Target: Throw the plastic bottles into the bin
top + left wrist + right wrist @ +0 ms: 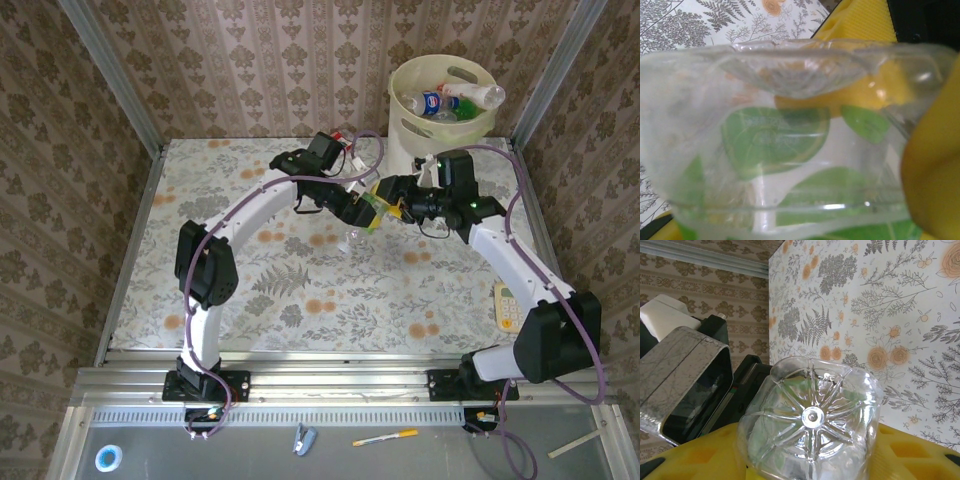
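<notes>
Seen from above, a bottle (371, 218) is held over mid-table between the left gripper (360, 214) and the right gripper (393, 208). It is well short of the bin (470, 135), in which other bottles (455, 98) are lying. In the left wrist view its clear side and green leaf label are seen pinched between yellow pads (934, 170), with the jaws partly closed on it. In the right wrist view its star-ribbed base is faced, flanked by yellow fingers (695, 455). Whether these press on it cannot be told. A calculator (507, 305) is seen beside the right arm, whose wrist stands between bottle and bin. The long axis is laid along the right gripper's reach, base toward that wrist.
</notes>
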Robot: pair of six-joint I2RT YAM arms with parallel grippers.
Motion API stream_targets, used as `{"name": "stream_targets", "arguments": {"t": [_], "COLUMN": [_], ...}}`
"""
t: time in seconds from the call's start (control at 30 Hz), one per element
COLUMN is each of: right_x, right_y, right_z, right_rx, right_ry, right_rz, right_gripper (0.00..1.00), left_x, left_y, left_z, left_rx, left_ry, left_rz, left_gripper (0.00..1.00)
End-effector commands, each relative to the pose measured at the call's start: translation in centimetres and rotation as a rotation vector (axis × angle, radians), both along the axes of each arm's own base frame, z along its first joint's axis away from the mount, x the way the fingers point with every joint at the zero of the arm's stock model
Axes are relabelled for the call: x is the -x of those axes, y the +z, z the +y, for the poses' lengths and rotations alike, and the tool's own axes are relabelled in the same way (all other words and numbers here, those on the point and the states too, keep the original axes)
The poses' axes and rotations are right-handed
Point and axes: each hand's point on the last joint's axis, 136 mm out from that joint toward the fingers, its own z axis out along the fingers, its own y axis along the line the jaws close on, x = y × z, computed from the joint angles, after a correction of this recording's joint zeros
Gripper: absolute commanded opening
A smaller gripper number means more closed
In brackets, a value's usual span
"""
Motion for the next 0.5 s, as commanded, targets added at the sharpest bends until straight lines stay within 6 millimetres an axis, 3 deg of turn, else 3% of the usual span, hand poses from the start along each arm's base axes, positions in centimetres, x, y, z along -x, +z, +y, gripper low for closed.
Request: {"name": "stream_targets", "arguments": {"t": [0.0, 0.03, 0.17, 0.47], "right_x": [0.7, 0.7, 0.8, 0.7], "right_y": [0.3, 0.5, 1.1, 0.5], "right_z": [0.7, 0.7, 0.8, 1.0], "right_rx": [-0.009, -0.010, -0.022, -0.052], "right_ry": [0.022, 0.023, 0.026, 0.021], "right_rz": [-0.010, -0.014, -0.042, -0.044], "right_gripper": [0.54, 0.63, 0.75, 0.76], "left_x": [2.1, 2.2, 2.6, 3.7], "left_y": [2.6, 2.5, 2.5, 4.9], "left_z": [-1.7, -1.7, -1.8, -3.0], "left_rx": [0.110, 0.109, 0.112, 0.215], "left_ry": [-0.101, -0.102, -0.114, -0.153], "left_rz": [-0.013, -0.013, -0.001, 0.070], "left_gripper": [0.46, 0.45, 0.45, 0.44]}}
